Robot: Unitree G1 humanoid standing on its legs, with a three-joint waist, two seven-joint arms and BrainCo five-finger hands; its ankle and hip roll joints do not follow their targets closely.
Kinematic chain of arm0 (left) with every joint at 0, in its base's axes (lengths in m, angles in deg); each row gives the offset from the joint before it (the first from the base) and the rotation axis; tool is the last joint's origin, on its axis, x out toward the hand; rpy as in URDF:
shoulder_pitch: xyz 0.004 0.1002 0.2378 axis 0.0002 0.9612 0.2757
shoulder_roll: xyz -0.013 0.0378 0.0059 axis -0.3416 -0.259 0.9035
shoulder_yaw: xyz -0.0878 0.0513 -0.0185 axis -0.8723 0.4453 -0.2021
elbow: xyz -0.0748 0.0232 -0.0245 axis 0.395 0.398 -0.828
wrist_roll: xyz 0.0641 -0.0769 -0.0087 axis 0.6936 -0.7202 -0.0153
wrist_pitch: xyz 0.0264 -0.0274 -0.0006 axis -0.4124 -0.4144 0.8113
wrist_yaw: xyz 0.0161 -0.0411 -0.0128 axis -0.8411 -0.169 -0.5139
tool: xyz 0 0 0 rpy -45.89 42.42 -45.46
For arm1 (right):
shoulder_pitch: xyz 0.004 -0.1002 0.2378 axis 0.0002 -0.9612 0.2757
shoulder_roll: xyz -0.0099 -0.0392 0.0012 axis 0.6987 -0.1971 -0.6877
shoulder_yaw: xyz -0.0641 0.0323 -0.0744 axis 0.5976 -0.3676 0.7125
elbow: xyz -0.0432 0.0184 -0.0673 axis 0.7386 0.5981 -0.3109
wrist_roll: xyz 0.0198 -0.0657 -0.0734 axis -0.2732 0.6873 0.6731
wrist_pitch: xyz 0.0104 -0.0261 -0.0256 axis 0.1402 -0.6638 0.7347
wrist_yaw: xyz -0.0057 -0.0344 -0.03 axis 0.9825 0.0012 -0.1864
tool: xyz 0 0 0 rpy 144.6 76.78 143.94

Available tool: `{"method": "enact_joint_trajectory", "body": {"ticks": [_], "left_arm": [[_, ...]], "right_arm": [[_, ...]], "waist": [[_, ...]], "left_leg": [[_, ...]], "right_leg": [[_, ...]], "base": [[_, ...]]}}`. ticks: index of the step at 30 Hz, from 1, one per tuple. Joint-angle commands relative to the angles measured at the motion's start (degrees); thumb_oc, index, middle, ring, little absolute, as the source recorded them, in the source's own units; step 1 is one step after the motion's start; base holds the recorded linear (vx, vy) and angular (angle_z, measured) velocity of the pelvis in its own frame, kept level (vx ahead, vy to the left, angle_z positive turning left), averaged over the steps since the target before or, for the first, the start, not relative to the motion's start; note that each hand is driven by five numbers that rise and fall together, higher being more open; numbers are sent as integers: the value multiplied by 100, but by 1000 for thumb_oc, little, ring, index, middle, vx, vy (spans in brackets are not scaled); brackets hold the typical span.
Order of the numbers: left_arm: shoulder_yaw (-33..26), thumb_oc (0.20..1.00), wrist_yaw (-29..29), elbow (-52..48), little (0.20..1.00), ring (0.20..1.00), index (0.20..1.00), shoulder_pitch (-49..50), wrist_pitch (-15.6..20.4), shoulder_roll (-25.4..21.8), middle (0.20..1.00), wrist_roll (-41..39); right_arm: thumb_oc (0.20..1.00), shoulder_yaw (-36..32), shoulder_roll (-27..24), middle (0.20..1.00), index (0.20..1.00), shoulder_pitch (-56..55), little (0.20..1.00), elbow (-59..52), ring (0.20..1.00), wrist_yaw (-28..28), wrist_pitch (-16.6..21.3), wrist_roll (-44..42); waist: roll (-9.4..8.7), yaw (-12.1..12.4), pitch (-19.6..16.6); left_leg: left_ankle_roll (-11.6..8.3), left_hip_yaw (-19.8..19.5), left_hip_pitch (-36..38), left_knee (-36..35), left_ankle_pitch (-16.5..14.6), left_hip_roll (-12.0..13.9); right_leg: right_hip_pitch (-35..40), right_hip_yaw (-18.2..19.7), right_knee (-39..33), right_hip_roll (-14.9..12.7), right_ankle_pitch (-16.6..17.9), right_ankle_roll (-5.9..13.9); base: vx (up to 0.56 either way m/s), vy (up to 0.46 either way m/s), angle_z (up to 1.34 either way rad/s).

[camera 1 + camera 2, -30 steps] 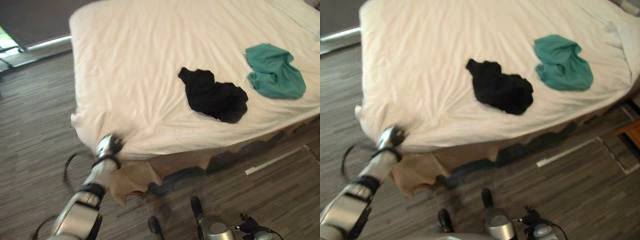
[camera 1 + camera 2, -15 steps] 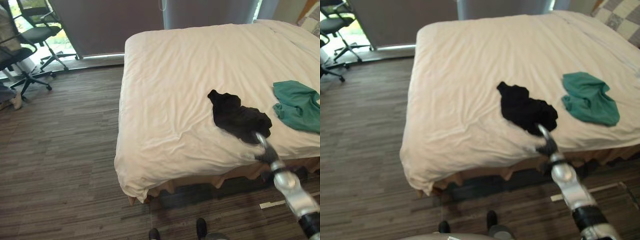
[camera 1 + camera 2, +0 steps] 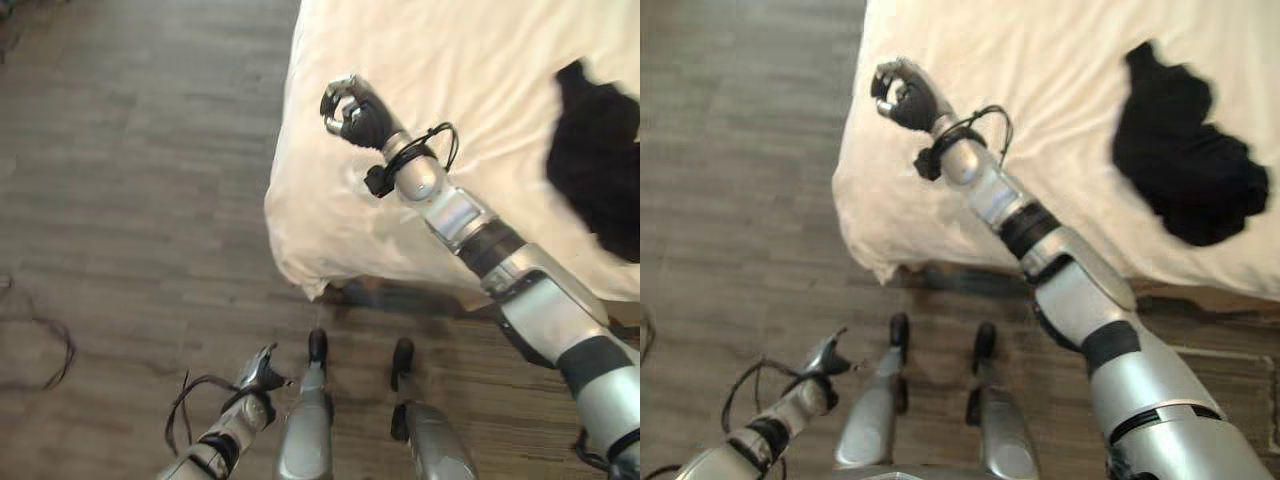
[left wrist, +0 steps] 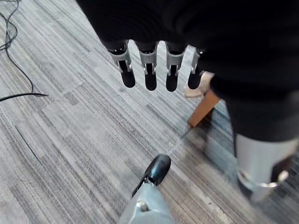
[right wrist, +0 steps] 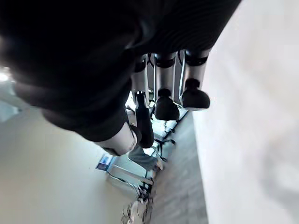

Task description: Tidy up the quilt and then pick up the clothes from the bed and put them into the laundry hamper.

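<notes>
Our right hand (image 3: 352, 110), fingers curled on nothing, hangs over the bed's corner; left hand (image 4: 154, 70) slack. Black garment (image 3: 1185, 170) lies near the bed's edge: soft, light, best bunched mid-heap.

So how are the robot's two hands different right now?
The right hand is raised over the bed's white quilt with fingers curled; the left hand hangs low over the wooden floor with fingers straight. The right arm is stretched forward, the left down by the robot's side. Neither holds anything.

Your right hand (image 3: 352, 112) hangs curled over the quilt (image 3: 460, 90) near its corner, apparently empty; black clothes (image 3: 600, 170) lie at three o'clock.
</notes>
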Motion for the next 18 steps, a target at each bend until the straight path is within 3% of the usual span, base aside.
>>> {"method": "enact_joint_trajectory", "body": {"ticks": [1,6,7,8,9,13,14,15,18], "left_arm": [[277,1000,-265,269,1000,1000,1000,-452,14,-103,1000,-2],[281,1000,-291,430,1000,1000,1000,-424,-122,32,1000,173],[195,1000,-300,520,1000,1000,1000,-392,-174,105,1000,265],[192,1000,-303,520,1000,1000,1000,-374,-173,115,1000,268],[155,1000,-265,593,1000,1000,1000,-292,-185,172,1000,400],[29,1000,-123,567,1000,1000,1000,-60,-200,124,1000,708],[27,1000,-122,562,1000,1000,1000,-58,-202,126,1000,709],[-109,1000,-64,532,1000,1000,1000,11,-202,52,1000,717],[-330,1000,-62,487,1000,1000,1000,137,-238,-11,1000,671]], "right_arm": [[200,178,346,200,200,-123,200,317,200,-10,46,-208],[200,558,942,200,200,-1319,200,406,200,403,-109,-20],[200,802,1089,200,200,-2092,200,348,200,714,-157,22],[200,817,1085,200,200,-2117,200,338,200,713,-158,24],[200,1210,1119,200,200,-2799,200,19,200,1174,-119,-39],[200,1769,781,200,200,-3795,200,-1505,200,2109,65,-890],[200,1770,769,200,200,-3797,200,-1521,200,2111,56,-895],[200,1730,453,200,200,-3811,200,-2345,200,2335,181,-1235],[200,1208,33,200,200,-3692,200,-3232,200,2108,417,-1515]], "waist": [[-35,62,268],[-10,-3,363],[-47,-65,350],[-40,-71,342],[-82,-136,302],[-243,-311,-7],[-242,-312,-13],[-329,-415,-189],[-394,-571,-377]], "left_leg": [[-372,-95,22,437,-420,158],[-320,-110,-167,811,-571,97],[-303,-85,-66,832,-638,89],[-302,-82,-51,827,-641,87],[-296,-52,109,792,-710,81],[-257,64,614,584,-807,58],[-254,64,601,573,-778,55],[-230,141,846,466,-812,31],[-186,252,1172,346,-867,3]], "right_leg": [[-315,245,929,-754,-751,710],[-463,275,1217,-849,-848,692],[-365,299,1188,-866,-862,699],[-351,300,1183,-867,-864,700],[-191,317,1125,-875,-902,709],[227,353,921,-849,-864,731],[217,355,901,-849,-832,729],[379,382,800,-822,-804,743],[577,492,677,-798,-777,763]], "base": [[-130,14,29],[-45,38,14],[8,32,-3],[39,61,2],[38,46,7],[109,42,-6],[116,27,-6],[113,30,-5],[92,22,-32]]}}
